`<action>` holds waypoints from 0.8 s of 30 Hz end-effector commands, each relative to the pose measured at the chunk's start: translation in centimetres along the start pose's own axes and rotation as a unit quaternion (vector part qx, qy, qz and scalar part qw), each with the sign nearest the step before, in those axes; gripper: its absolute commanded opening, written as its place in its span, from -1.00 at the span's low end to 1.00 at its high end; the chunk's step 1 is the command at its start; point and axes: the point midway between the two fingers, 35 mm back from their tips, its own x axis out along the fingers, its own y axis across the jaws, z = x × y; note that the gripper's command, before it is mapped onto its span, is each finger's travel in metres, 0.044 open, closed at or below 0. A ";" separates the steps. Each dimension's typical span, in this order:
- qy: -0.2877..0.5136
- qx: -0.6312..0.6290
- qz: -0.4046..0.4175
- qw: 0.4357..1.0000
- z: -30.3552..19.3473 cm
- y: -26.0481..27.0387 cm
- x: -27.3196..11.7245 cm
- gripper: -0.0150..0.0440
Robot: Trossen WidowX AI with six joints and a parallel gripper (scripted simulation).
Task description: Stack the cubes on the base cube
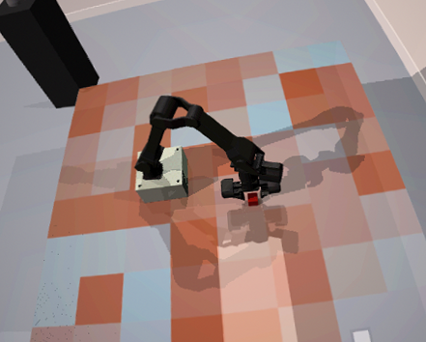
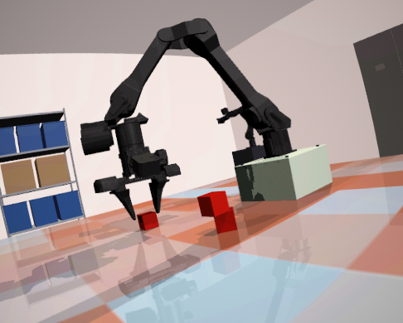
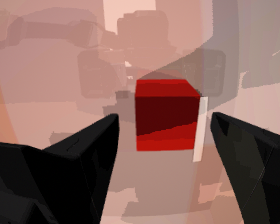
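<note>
A loose red cube (image 1: 253, 199) (image 2: 148, 221) (image 3: 167, 120) lies on the floor. My gripper (image 2: 145, 214) (image 3: 166, 120) is open just above this cube. In the wrist view the cube shows between the two fingers, roughly square to them, with a gap on each side. The red base cube (image 2: 226, 220) stands apart, to the right in the exterior view. A second loose red cube (image 2: 214, 203) rests on its top, looks level, and overhangs it toward the left in that view. Both stacked cubes are hidden in the top view and out of the wrist view.
The arm stands on a pale green box (image 1: 165, 191) (image 2: 286, 178). A tall black block (image 1: 41, 51) stands at the back left in the top view. A shelf with blue and brown boxes (image 2: 18, 175) is at the left in the exterior view. A pale strip (image 3: 200, 131) shows beside the cube.
</note>
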 end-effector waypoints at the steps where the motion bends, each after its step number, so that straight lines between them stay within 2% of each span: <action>1: -0.001 -0.001 0.000 1.000 0.1 0.0 0.6 0.41; 5: -0.001 -0.001 0.000 1.000 0.1 0.1 1.0 0.41; 11: -0.001 -0.001 0.000 1.000 0.1 0.1 1.0 -0.13; 16: -0.001 -0.001 0.000 1.000 0.1 0.0 0.8 -0.14; 24: -0.001 -0.001 0.000 1.000 -0.1 -0.3 -1.6 -0.14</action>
